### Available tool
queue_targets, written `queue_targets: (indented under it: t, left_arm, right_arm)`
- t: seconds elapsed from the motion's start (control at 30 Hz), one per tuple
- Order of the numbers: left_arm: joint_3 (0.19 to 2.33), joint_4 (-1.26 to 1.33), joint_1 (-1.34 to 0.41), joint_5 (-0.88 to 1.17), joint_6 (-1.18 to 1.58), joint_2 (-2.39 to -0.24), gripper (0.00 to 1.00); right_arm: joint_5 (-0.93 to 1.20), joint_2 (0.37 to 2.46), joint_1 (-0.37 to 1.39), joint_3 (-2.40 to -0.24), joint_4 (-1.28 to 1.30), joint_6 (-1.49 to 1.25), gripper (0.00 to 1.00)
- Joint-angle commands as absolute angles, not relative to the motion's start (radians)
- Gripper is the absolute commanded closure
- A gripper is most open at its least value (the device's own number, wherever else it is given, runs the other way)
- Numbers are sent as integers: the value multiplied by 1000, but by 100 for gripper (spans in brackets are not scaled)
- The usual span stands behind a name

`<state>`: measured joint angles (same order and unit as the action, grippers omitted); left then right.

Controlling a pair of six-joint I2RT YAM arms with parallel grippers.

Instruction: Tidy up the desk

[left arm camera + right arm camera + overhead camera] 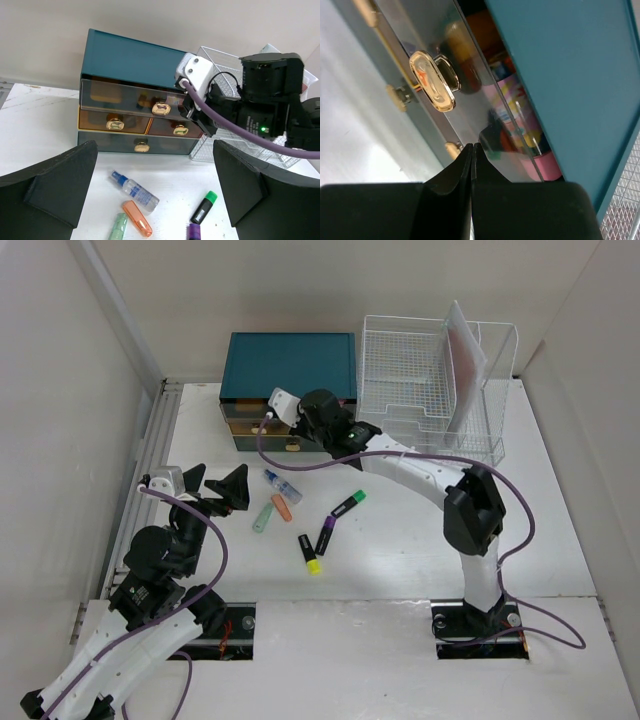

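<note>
The desk [400, 560] fills the middle of my overhead view, white and flat, with its ribbed rail [150, 460] down the left edge and both arm bases at the near edge. At the far side the teal drawer box [290, 360] sits on it, with the white wire rack [420, 380] just to its right. In front of the box a loose cluster lies on the bare top: a small spray bottle [283, 485], an orange marker [281, 507], a pale green one [263, 517], and three dark highlighters capped green [348, 504], purple [326, 535] and yellow [309, 553]. My left gripper [155, 197] hangs over the near-left side of that cluster, fingers spread wide and holding nothing. My right gripper [472, 157] is up against the box's top drawer [125, 97], which juts slightly forward; its fingers are pressed together with nothing between them, just beside the gold handle [432, 80].
</note>
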<state>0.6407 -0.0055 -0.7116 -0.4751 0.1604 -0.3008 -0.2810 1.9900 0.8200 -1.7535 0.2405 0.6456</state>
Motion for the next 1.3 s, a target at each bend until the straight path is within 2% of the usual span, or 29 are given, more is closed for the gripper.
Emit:
queue_targets:
  t: [0.0,0.27,0.37,0.63,0.67,0.7,0.73,0.77,0.8,0.87,1.07,1.1,1.13,1.27]
  left_arm:
    - [647,23,-713,-476,147,-296,0]
    - [647,23,-713,-476,147,-296,0]
    - [647,23,-713,-476,147,-296,0]
    - [638,23,-713,-485,147,-308,0]
    - [638,32,-713,-498,159,-328,0]
    - [638,32,-713,-509,187,-343,0]
    - [638,32,-704,-520,207,-383,2]
    - [638,46,-695,-520,240,-435,4]
    - [638,46,-695,-520,241,-436,4]
    - [647,46,-660,-490,316,-537,12]
    - [722,61,-482,-214,425,-832,32]
    - [723,78,-418,-175,425,-857,39]
    - [739,92,-399,-129,436,-883,40]
    - [771,150,-374,-129,405,-1008,41]
  right_arm:
    - [-402,2011,816,-1796,120,626,100]
    - [-521,2039,816,-1796,6,635,100]
    - [-494,2028,825,-1766,6,635,100]
    - [26,1755,848,-1626,259,609,100]
    - [84,1725,848,-1611,259,597,93]
    - [107,1695,848,-1594,273,597,77]
    - [116,1663,848,-1559,273,585,27]
    - [139,1601,848,-1545,294,574,0]
    - [161,1571,829,-1545,295,574,0]
    - [201,1496,790,-1555,356,562,0]
    - [199,1401,530,-1664,441,396,0]
    - [228,1401,487,-1675,455,330,0]
    - [304,1401,404,-1675,466,296,0]
    - [470,1344,289,-1611,430,193,0]
